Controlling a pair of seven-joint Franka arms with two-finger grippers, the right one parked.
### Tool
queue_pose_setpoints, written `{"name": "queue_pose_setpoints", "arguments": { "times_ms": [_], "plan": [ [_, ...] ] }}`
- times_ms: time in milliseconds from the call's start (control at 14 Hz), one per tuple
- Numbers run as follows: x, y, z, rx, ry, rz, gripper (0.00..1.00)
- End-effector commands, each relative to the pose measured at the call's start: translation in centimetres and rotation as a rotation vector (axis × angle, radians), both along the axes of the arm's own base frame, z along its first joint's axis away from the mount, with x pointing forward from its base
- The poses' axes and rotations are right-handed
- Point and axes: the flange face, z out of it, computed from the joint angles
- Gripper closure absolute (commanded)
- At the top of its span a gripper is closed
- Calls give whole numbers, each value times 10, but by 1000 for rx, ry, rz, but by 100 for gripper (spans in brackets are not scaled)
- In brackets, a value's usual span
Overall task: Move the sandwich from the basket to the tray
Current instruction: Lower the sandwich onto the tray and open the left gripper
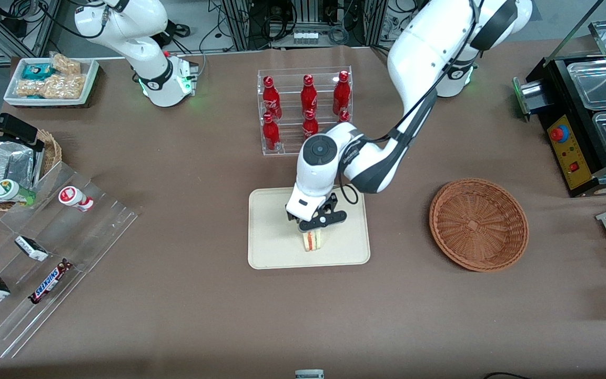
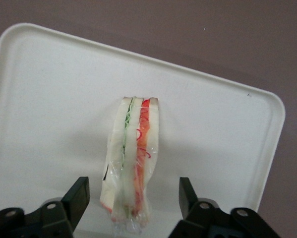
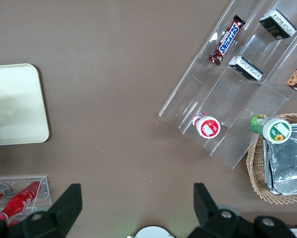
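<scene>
The sandwich (image 1: 312,241) (image 2: 133,148), a wrapped wedge with red and green filling, stands on edge on the cream tray (image 1: 271,231) (image 2: 49,99), near the tray's middle. Directly over it is my left gripper (image 1: 317,229) (image 2: 133,201), open, with one finger on each side and a clear gap to both fingers (image 2: 79,198). The round brown basket (image 1: 478,225) lies empty beside the tray, toward the working arm's end of the table. The right wrist view catches a corner of the tray (image 3: 14,104).
A clear rack of red bottles (image 1: 305,108) stands farther from the front camera than the tray. A stepped acrylic display with snacks (image 1: 45,247), a small wicker basket (image 1: 19,168) and a white snack tray (image 1: 50,81) lie toward the parked arm's end. A black machine (image 1: 587,116) sits at the working arm's end.
</scene>
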Motion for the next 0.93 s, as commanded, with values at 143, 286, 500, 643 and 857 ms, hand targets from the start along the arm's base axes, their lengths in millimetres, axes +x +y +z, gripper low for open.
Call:
{"name": "queue_pose_setpoints", "arguments": {
  "times_ms": [143, 286, 500, 643, 857],
  "plan": [
    [27, 70, 97, 59, -25, 117, 0],
    [33, 107, 106, 110, 11, 153, 0],
    [36, 165, 129, 186, 69, 46, 0],
    [41, 204, 165, 192, 96, 2, 0],
    [31, 269, 224, 180, 167, -112, 0]
  ]
}}
